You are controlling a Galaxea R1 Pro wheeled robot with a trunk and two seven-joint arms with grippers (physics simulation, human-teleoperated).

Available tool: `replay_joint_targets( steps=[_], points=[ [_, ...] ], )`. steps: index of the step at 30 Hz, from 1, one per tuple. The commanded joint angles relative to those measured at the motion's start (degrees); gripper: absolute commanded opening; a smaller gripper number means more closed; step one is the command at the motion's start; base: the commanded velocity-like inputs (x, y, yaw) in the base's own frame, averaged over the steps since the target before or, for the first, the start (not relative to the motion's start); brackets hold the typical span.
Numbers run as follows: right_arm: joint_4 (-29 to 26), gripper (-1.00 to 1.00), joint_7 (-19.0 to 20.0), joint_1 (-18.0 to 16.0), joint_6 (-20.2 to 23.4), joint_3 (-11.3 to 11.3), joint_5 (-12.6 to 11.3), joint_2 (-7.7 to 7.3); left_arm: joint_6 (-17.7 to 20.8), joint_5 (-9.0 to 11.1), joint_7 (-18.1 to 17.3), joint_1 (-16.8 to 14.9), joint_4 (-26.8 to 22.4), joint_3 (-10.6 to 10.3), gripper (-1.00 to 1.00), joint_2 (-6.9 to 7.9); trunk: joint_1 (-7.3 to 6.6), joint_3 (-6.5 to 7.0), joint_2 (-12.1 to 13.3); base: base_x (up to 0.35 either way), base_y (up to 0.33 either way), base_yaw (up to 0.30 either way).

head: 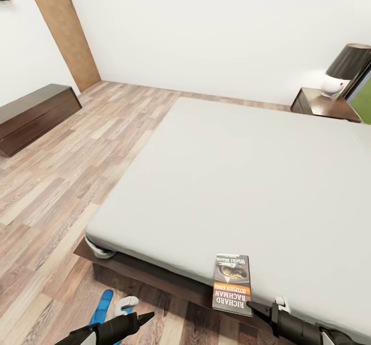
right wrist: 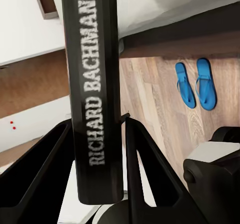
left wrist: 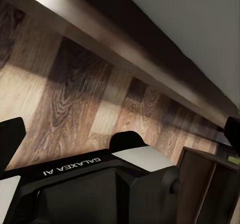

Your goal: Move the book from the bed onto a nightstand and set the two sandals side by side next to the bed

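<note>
Blue is peeking out just beside the left gripper, which is hovering low over the plank floor in front of the bed: one sandal is lying just beyond its fingertips in the head view. Whether that claw is spread or closed, I cannot tell; the left wrist view is looking past its housing at the floor and the dark bed frame. The right wrist view is showing both sandals already lying side by side on the floor next to the bed, so that half of the task is probably done.

Further right, the book is held in the air above the near edge of the mattress, its spine end overhanging the frame. The right gripper is sitting at that overhanging end, and in its wrist view the two fingers are standing either side of the lettered spine, the book between them; they look closed on it.

To do this well, the grasp should stay firm on the spine, as a thin paperback can droop or slip. Then it should be carried level to the nightstand, far beyond the right claw, and set down clear of the lamp.
</note>
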Motion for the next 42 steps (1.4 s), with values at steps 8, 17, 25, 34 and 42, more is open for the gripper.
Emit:
replay_joint_targets(
  steps=[8,17,25,34,42],
  points=[
    [0.0,-1.00,0.1,0.0,0.6,-0.1,-0.3,0.01,0.4,0.6,-0.1,0.0,0.0,-0.3,1.00,0.02,0.00,-0.03,0.0,0.000,0.000,0.292],
    [0.0,-1.00,0.1,0.0,0.6,-0.1,-0.3,0.01,0.4,0.6,0.0,0.0,0.0,-0.3,1.00,0.02,0.00,-0.03,0.0,0.000,0.000,0.293],
    [0.0,-1.00,0.1,0.0,0.6,-0.1,-0.3,0.00,0.4,0.6,0.0,0.0,0.0,-0.3,1.00,0.02,0.00,-0.03,0.0,0.000,0.000,0.294],
    [0.0,-1.00,0.1,0.0,0.6,-0.1,-0.3,0.00,0.4,0.6,0.2,0.0,0.0,-0.3,1.00,0.02,0.00,-0.03,0.0,0.000,0.000,0.295],
    [0.0,-1.00,0.1,0.0,0.6,-0.1,-0.3,0.00,0.3,0.5,1.4,0.0,0.4,-0.3,1.00,0.17,0.00,-0.03,0.0,0.000,0.000,0.296]
  ],
)
